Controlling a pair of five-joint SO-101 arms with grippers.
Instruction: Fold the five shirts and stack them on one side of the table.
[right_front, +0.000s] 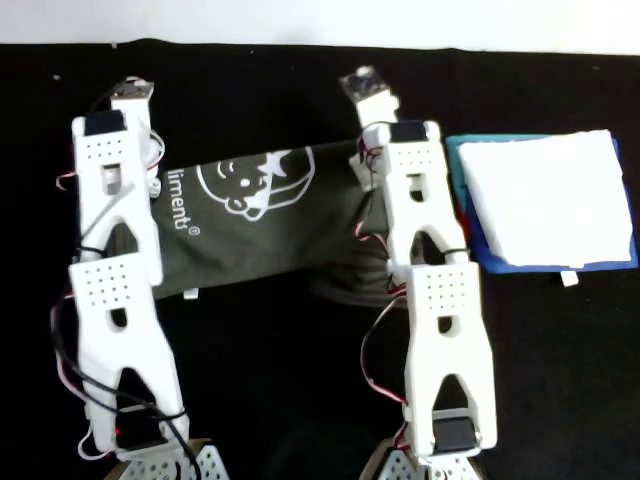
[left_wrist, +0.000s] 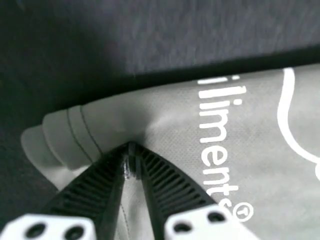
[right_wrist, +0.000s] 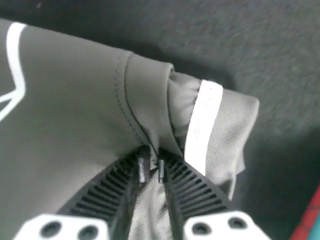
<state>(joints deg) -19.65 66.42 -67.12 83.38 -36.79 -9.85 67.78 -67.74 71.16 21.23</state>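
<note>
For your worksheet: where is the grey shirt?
High view: the grey shirt lies mid-table, pinched by left gripper and right gripper, left of the folded stack.

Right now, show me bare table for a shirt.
Free: black table on the near side of the grey shirt; also nearer than the folded stack. Crowded: the shirt's ends, pinched by left gripper and right gripper.

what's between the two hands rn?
The grey shirt, pinched at one end by the left hand and at the other by the right hand; the high view shows it spanning the gap.
</note>
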